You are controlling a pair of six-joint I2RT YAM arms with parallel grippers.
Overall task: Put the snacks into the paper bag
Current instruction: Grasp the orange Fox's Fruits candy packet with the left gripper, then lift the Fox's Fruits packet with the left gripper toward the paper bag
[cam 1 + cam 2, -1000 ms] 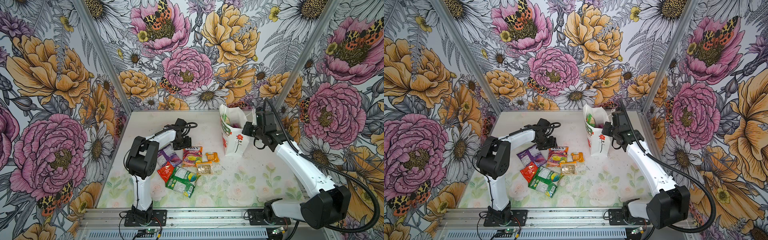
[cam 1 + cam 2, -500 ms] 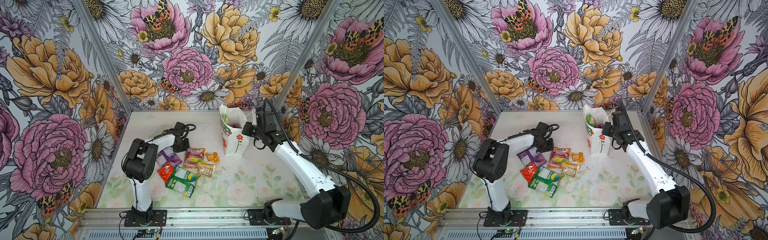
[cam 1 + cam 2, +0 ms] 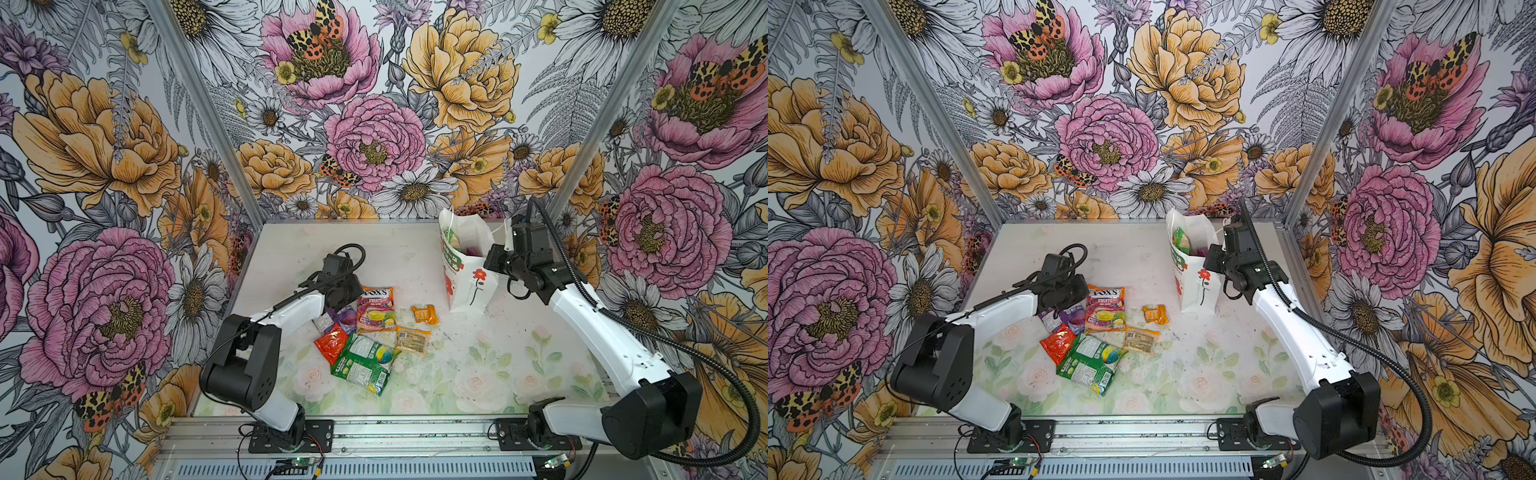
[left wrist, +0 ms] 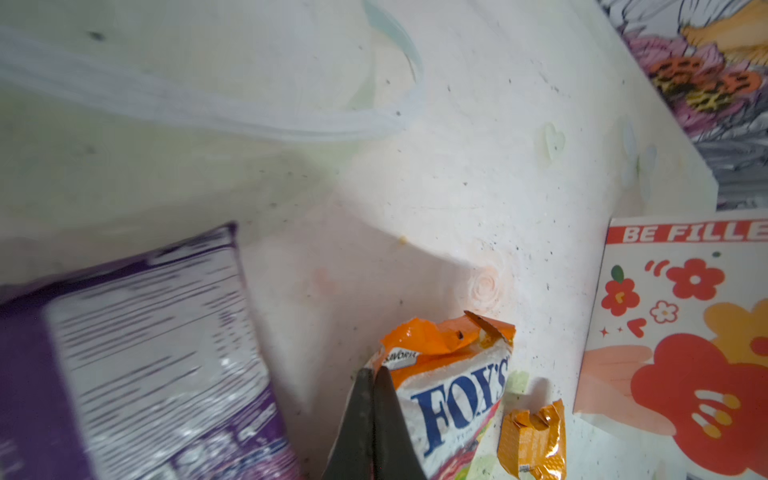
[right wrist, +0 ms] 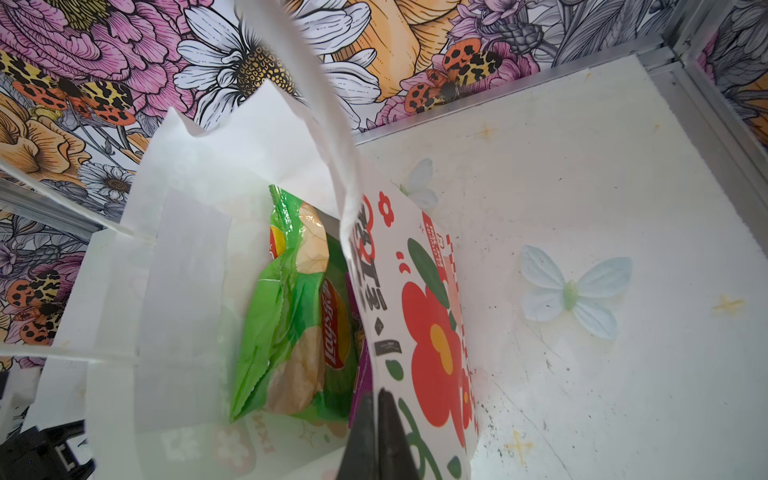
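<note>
The white paper bag (image 3: 469,274) (image 3: 1196,286) stands upright at the back right. My right gripper (image 5: 376,395) (image 3: 488,259) is shut on its printed side wall at the rim. A green chips bag (image 5: 299,316) and a purple packet (image 5: 361,374) sit inside. The other snacks lie mid-table. My left gripper (image 4: 373,372) (image 3: 356,298) is shut on a top corner of the orange Fox's candy packet (image 4: 453,399) (image 3: 376,309). Beside that packet lie a purple packet (image 3: 340,320), a red one (image 3: 330,343), a green one (image 3: 365,361), a small orange one and a small tan one.
Flowered walls close the table in on the left, back and right. The bag stands close to the back right corner. A metal rail (image 3: 415,432) with both arm bases runs along the front edge.
My left gripper has closed on a corner of the Fox's packet and drawn it up and to the left. The right arm and the bag have not moved.
</note>
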